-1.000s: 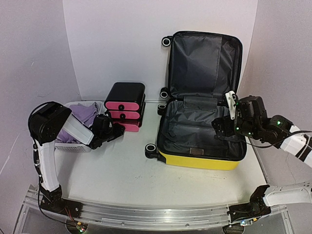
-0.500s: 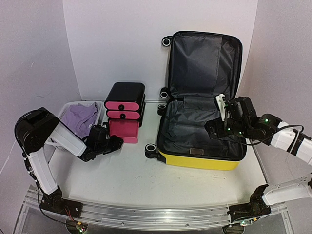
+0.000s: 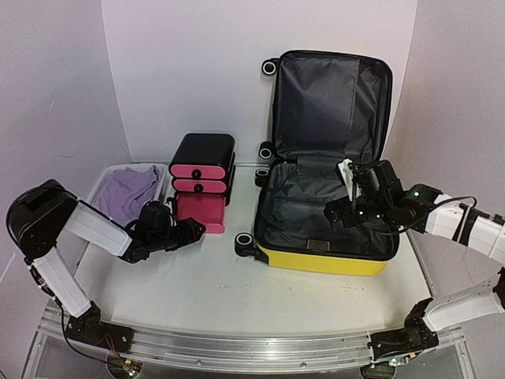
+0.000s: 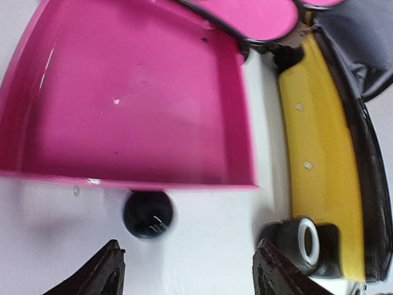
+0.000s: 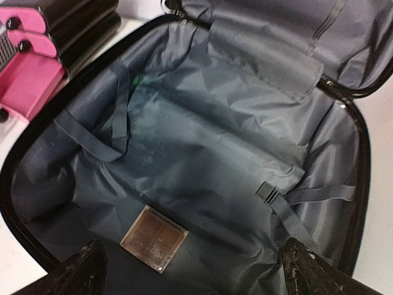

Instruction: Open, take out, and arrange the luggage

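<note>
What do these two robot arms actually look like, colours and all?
Both arms are white tubes joined by chunky black joints. The left arm has thin black cables by its base; the right arm shows small green lights and dark bands. Each ends in two dark fingers.

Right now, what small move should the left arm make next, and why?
Probably draw the left end effector back from the black knob: its jaws stand open, clear of it, and the pink bottom drawer already sits pulled out and empty.
</note>
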### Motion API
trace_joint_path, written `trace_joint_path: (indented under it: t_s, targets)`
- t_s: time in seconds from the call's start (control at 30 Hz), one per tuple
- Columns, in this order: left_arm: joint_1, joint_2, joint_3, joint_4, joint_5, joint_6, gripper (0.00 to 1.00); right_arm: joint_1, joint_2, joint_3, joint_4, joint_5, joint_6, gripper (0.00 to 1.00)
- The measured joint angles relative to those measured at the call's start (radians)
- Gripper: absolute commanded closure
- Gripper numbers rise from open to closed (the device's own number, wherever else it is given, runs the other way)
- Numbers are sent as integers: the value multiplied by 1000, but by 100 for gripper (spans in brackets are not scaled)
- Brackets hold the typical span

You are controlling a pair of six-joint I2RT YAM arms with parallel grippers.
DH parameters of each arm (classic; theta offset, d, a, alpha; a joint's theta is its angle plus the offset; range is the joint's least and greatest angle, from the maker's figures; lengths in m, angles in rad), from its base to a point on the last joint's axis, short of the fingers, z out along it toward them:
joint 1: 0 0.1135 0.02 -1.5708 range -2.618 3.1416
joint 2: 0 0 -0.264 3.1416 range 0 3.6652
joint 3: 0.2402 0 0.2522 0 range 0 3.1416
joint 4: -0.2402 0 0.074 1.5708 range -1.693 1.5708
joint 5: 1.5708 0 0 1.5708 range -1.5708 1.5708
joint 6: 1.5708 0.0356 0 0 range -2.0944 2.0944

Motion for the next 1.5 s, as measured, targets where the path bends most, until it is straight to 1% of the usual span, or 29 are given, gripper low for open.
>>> trace_joint_path:
  t_s: [0.13,0.17,0.2,0.3,0.33,0.4,0.47,0.57,0.73,0.87,0.93,1.0,1.1,1.27,1.43,1.5]
  targets:
    - [-35,-171,-1,-159,0,53,26,-14,84,27,-29,-42,-14,2]
    - [-50,-252,0,-225,0,80,26,-23,113,43,-44,-63,-16,2]
    - [-62,-285,1,-249,0,94,26,-35,142,60,-58,-87,-19,2]
    - [-86,-438,20,-399,2,161,24,-81,223,112,-94,-164,-16,2]
    - [-87,-487,32,-454,1,184,22,-97,253,134,-108,-189,-11,2]
    - [-86,-551,72,-560,-10,221,21,-127,317,179,-132,-243,5,2]
    - [-86,-564,137,-670,-37,258,20,-146,389,228,-159,-286,23,2]
    - [-86,-515,261,-827,-82,306,20,-163,497,306,-220,-319,51,2]
    - [-81,-323,534,-1126,-127,363,20,-164,639,431,-375,-344,85,2]
    - [-71,-177,780,-1315,-125,408,22,-164,670,491,-522,-360,122,2]
    - [-63,-126,864,-1380,-122,425,21,-164,670,509,-587,-360,144,2]
    - [-50,-95,908,-1435,-110,440,21,-163,672,520,-631,-360,158,2]
    - [-9,-69,921,-1491,-88,448,23,-158,691,546,-685,-369,182,2]
    - [81,-30,948,-1575,-17,491,23,-135,818,659,-739,-401,264,2]
    - [88,3,1048,-1667,12,581,23,-93,970,827,-819,-392,380,2]
    - [86,7,1073,-1692,26,622,23,-83,1009,867,-853,-385,430,2]
